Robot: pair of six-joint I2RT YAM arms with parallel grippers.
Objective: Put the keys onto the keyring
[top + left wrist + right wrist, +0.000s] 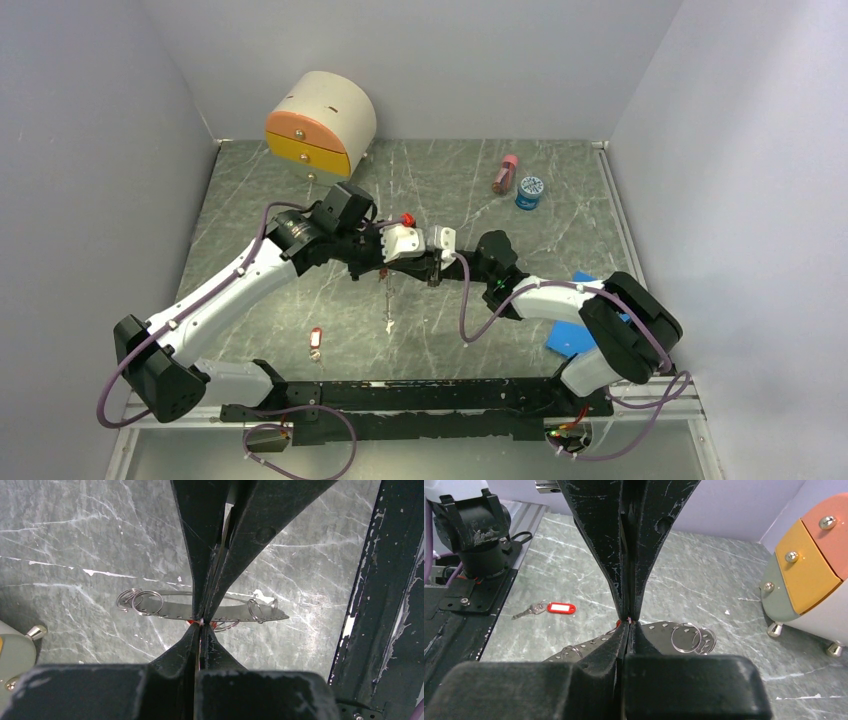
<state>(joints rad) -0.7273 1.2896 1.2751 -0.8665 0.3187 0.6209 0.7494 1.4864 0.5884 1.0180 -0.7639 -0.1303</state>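
Note:
Mid-table, my left gripper point(415, 265) and right gripper point(428, 266) meet tip to tip above the surface, both shut. A sliver of thin wire from the keyring point(201, 622) shows pinched in the left fingers, with a bit of red behind it. The fingers hide the remainder of the hoop. The right gripper point(629, 619) touches that same spot, and I see the same thin wire between its pads. A red part of my left arm sticks up just beyond the grippers. One of the keys point(316, 342), red-tagged, lies flat toward the near edge and appears in the right wrist view point(560, 608).
A perforated metal strip point(170, 611) carrying small split rings hangs under the grippers. A round drawer box point(320, 125) stands at the back left. A pink bottle point(505, 175) and a blue-lidded jar point(530, 192) are at the back right. A blue sheet point(570, 338) lies beside the right arm.

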